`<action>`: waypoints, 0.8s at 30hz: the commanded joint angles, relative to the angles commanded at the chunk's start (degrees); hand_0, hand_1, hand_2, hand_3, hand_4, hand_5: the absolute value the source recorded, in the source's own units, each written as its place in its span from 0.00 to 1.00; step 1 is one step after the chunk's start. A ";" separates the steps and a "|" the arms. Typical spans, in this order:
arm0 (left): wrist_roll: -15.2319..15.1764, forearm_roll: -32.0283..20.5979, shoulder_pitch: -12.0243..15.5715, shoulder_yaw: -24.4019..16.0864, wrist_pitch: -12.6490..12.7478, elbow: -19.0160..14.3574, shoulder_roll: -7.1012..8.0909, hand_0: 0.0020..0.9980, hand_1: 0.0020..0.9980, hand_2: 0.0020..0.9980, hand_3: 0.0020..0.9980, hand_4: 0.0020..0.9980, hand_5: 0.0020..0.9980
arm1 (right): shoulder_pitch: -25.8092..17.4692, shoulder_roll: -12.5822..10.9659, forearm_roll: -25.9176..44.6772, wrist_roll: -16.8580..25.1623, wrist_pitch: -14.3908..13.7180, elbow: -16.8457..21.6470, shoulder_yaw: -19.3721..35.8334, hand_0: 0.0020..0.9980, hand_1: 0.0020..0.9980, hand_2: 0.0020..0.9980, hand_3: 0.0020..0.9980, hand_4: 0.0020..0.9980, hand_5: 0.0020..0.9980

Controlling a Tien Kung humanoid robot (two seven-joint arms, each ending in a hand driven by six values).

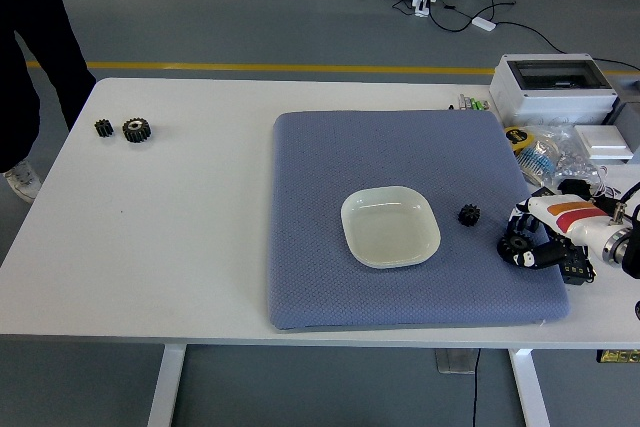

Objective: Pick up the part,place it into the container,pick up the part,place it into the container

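Gripping large gear, right hand, small gear beside dish

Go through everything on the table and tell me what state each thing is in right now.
Right hand: fingers curled around the large gear.
Large gear: on the blue mat, in the hand's grasp, not lifted.
Small gear: loose on the mat, right of the dish.
White dish: upright, empty.
Two gears: untouched at the table's far left.
Blue mat: flat.

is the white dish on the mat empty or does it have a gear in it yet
Empty. The white dish shows only its bare inside; the small gear lies on the blue mat beside it.
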 joint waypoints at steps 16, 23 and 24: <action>0.06 0.46 0.02 -0.04 0.04 0.00 0.00 0.69 0.66 0.72 0.60 0.70 0.68 | 0.09 -0.05 -0.86 -0.18 1.03 0.43 0.30 0.49 0.62 0.75 0.75 0.96 0.36; 0.12 0.35 0.02 0.18 0.01 0.00 0.00 0.69 0.66 0.72 0.60 0.70 0.68 | 0.18 0.10 -0.43 -0.03 0.85 -0.32 -0.14 0.47 0.60 0.73 0.70 0.92 0.34; 0.11 0.33 0.03 0.17 0.01 0.00 0.00 0.69 0.66 0.72 0.60 0.70 0.68 | 0.16 0.10 -0.25 0.15 0.65 -0.39 -0.24 0.47 0.60 0.73 0.70 0.92 0.34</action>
